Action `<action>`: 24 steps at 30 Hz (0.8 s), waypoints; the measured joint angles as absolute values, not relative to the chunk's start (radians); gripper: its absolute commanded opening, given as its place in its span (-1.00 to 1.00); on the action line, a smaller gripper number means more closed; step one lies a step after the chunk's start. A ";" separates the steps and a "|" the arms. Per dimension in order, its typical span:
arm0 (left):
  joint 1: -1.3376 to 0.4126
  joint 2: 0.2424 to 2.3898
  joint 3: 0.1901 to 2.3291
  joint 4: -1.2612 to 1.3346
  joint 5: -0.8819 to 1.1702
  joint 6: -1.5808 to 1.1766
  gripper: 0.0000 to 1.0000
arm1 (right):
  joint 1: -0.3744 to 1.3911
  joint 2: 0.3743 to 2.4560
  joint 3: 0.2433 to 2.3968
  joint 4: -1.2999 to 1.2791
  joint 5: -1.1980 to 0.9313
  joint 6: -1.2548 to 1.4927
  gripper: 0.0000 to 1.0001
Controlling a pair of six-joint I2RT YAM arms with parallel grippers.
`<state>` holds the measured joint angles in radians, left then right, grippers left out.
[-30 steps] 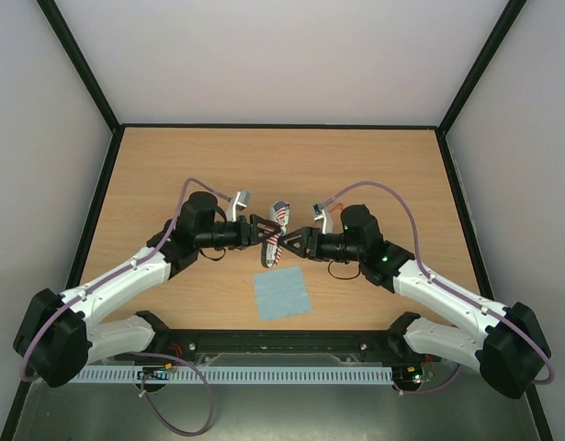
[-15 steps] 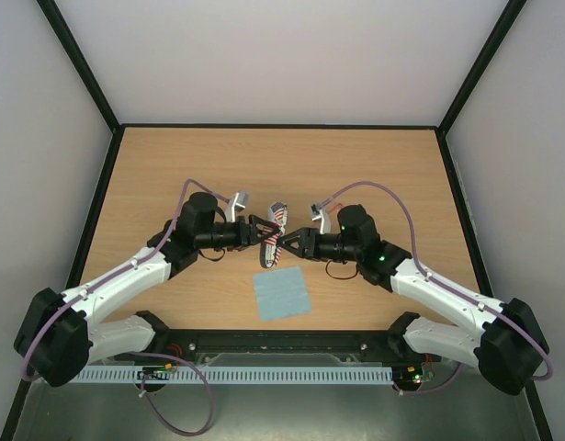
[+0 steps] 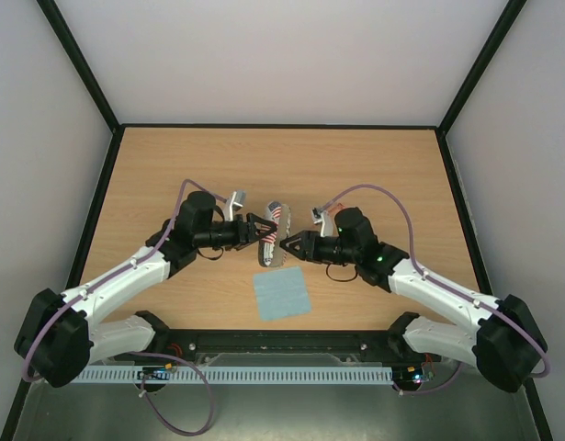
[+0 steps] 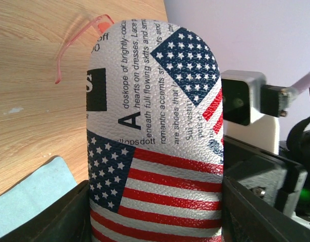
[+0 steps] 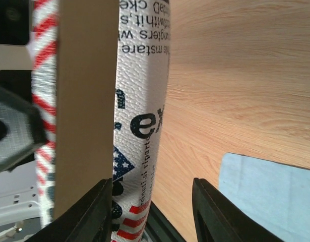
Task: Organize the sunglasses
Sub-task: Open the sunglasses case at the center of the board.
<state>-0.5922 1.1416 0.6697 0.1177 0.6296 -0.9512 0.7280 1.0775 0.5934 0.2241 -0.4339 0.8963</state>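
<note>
The flag-print case (image 3: pixel 275 230) is held off the table between both arms. My left gripper (image 3: pixel 261 233) is shut on it; in the left wrist view the case (image 4: pixel 155 126) fills the span between both fingers. From the right, my right gripper (image 3: pixel 285 245) stands open. One wall of the case (image 5: pixel 142 101) lies against its left finger (image 5: pixel 97 212), and the right finger (image 5: pixel 215 212) stands apart. A tan inner face (image 5: pixel 86 101) of the case shows beside it. The sunglasses (image 4: pixel 76 43), thin and pink-red, lie on the table behind the case.
A square light blue cloth (image 3: pixel 282 292) lies flat on the wooden table (image 3: pixel 172 165) just near of the grippers, also seen as the cloth (image 5: pixel 275 196) in the right wrist view. Black rails and white walls bound the table.
My right gripper has shifted a little left and nearer, and its jaws stand open at the case's edge. More of the case's pale lower part now shows. The left arm has held still.
</note>
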 measured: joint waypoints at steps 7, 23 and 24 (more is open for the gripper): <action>-0.592 1.130 0.670 0.145 0.666 -0.969 -0.05 | 0.728 1.097 0.566 0.173 -0.394 0.882 -0.14; -0.585 1.114 0.656 0.189 0.691 -0.964 -0.03 | 0.728 1.089 0.560 0.155 -0.394 0.870 0.09; -0.579 1.116 0.653 0.189 0.691 -0.955 -0.03 | 0.728 1.086 0.568 0.145 -0.389 0.863 0.09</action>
<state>-0.5789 1.1164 0.6529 0.1886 0.6914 -0.9546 0.7280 1.0859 0.5678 0.1448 -0.3893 0.8631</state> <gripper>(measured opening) 0.631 0.544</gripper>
